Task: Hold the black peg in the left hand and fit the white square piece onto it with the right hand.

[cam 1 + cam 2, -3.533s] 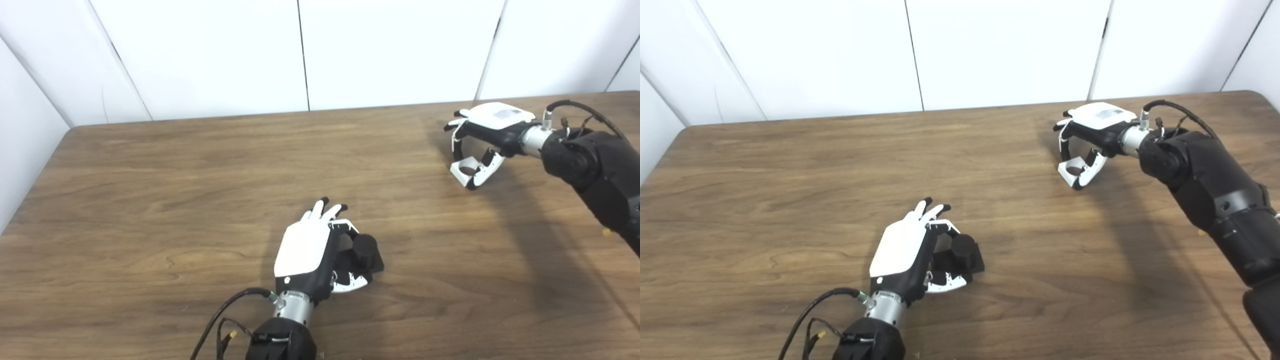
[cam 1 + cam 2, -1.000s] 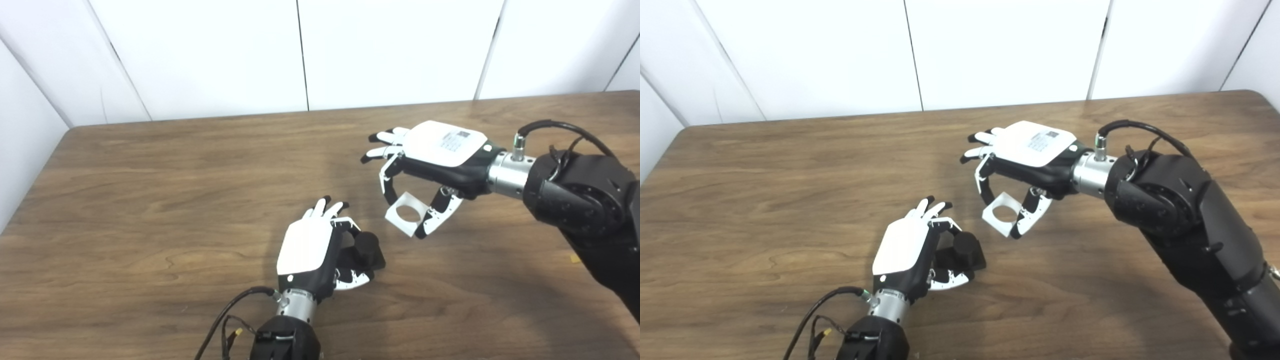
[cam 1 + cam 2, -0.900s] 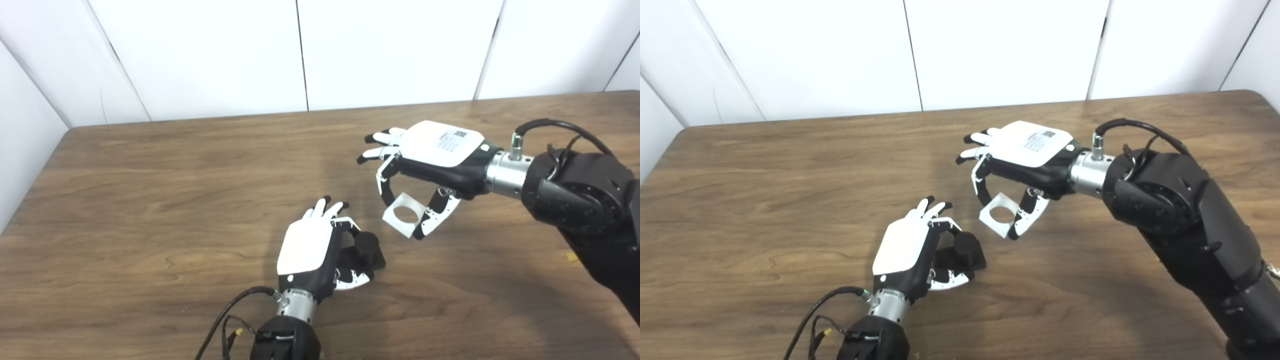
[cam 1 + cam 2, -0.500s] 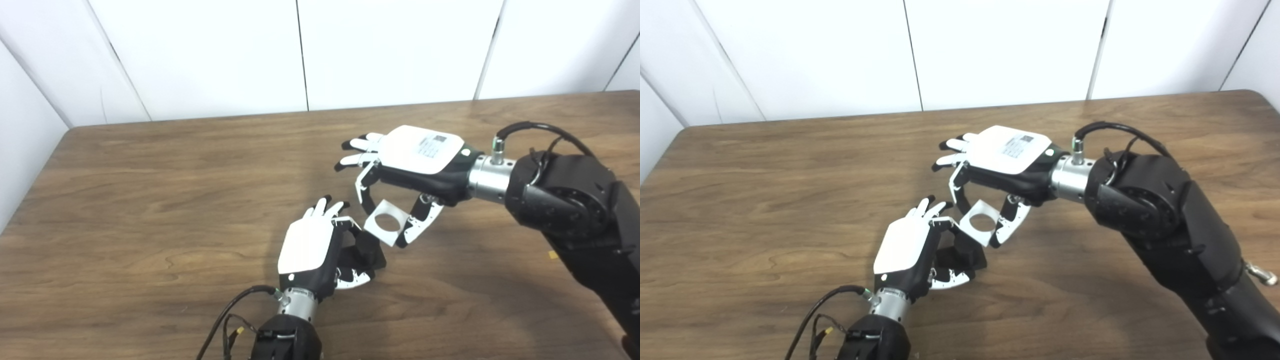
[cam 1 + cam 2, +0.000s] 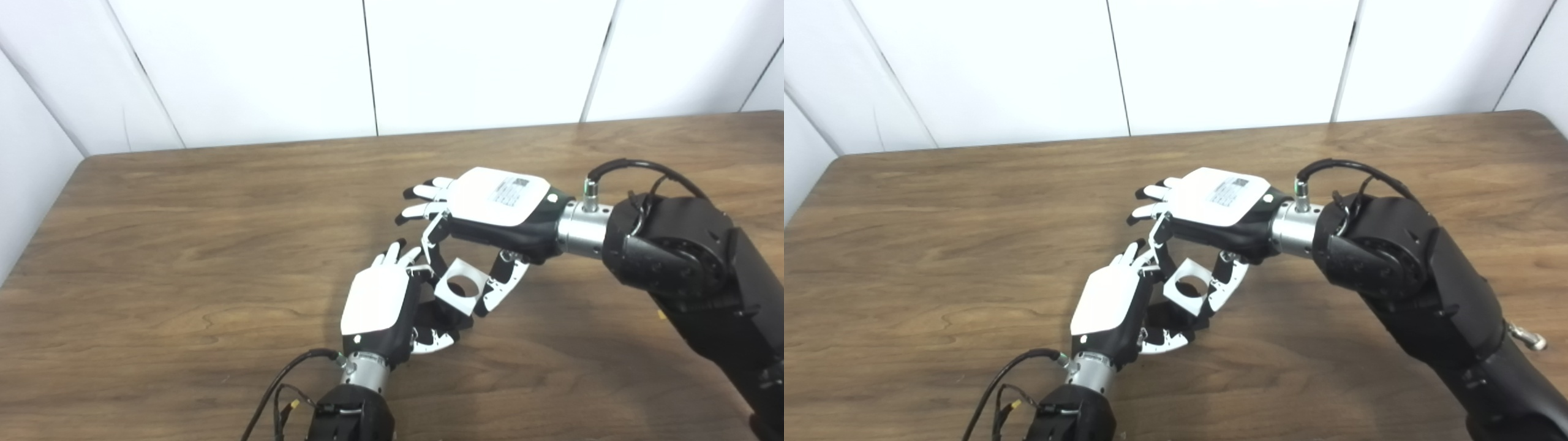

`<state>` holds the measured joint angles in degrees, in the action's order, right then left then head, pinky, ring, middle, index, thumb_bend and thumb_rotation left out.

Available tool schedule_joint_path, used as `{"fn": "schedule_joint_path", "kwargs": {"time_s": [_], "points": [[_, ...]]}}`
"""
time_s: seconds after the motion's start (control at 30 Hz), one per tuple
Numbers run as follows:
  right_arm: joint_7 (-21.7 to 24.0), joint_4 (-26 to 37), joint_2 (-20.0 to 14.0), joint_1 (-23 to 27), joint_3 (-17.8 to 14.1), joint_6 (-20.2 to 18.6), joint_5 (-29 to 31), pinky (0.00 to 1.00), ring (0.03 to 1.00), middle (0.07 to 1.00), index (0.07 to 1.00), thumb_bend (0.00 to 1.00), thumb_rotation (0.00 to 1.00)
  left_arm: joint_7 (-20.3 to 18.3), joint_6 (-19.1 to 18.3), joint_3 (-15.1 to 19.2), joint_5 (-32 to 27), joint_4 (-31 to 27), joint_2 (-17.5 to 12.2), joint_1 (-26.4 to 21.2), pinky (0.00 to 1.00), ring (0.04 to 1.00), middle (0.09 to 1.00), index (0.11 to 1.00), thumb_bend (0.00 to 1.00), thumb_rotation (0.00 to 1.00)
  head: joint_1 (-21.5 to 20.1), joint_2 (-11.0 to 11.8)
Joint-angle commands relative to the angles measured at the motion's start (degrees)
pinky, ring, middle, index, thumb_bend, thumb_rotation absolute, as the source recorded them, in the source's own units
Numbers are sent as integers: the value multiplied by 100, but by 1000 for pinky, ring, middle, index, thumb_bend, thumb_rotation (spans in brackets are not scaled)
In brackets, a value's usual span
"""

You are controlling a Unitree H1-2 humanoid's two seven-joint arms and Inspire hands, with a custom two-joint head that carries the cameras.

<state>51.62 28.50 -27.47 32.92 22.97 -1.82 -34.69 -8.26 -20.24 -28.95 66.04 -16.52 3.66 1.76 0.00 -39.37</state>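
Now the left hand (image 5: 380,303) grips the black peg (image 5: 450,316) low on the worktop (image 5: 184,245) so it stays put. Right above the peg, the right hand (image 5: 490,208) pinches the white square piece (image 5: 458,286), hole facing down to slide on.

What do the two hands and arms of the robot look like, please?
Both are alike: the left hand and right hand have a white back plate, black palm, and white fingers with black tips. The right plate carries a small printed label. Silver wrist cuffs join bulky black arms, with black cables looping at each wrist.
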Motion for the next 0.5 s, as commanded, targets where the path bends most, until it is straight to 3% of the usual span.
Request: {"fn": "schedule_joint_path", "kwargs": {"time_s": [0.0, 0.47], "points": [[-38, 110, 3, 249, -51, 25, -16, 1000, 1000, 917, 491, 525, 138, -54, -42, -65, 144, -13, 85, -31, 957, 996, 908, 491, 518, 66, 2, -8], [-102, -94, 47, 216, 18, 119, -86, 1000, 1000, 923, 491, 525, 140, -88, -48, -73, 148, -87, 84, 20, 965, 999, 911, 492, 517, 66, 22, -18]]}}
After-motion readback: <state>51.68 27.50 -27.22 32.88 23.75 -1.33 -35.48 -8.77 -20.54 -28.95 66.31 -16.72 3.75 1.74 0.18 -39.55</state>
